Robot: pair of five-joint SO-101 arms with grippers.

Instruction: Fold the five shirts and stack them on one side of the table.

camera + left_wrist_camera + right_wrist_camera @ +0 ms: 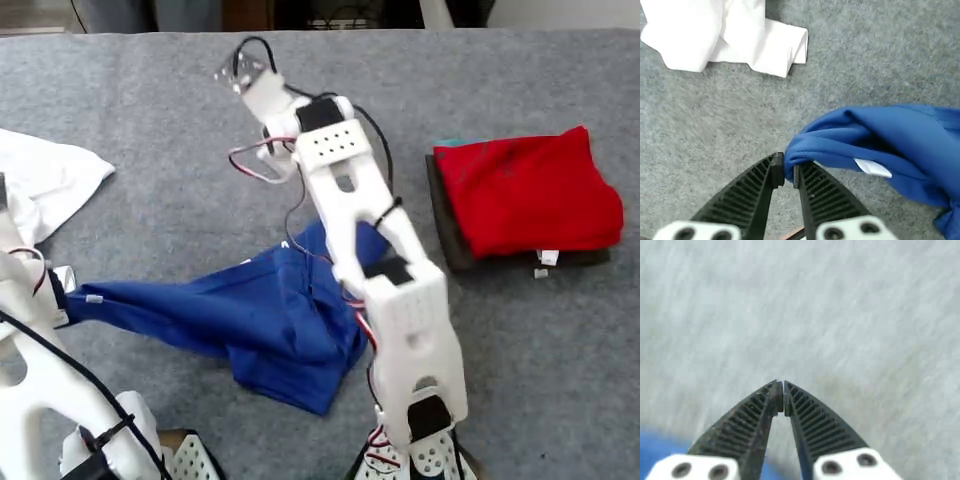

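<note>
A blue shirt (270, 310) lies crumpled on the grey table at front centre. My left gripper (785, 172) is shut on a bunched edge of the blue shirt (880, 140), at its left end near the table's left side (60, 290). My right gripper (781, 400) is shut on nothing and hangs over bare grey cloth; in the high view the right gripper (240, 72) sits far back, past the blue shirt. A white shirt (45, 180) lies loose at the far left, and the white shirt (725, 35) also lies beyond the left gripper. A folded red shirt (525, 190) tops a dark folded one (455, 245) at the right.
The right arm (370, 250) stretches over the blue shirt's right part. The grey table (150, 110) has bare room at the back and between the blue shirt and the folded stack. Arm bases stand at the front edge.
</note>
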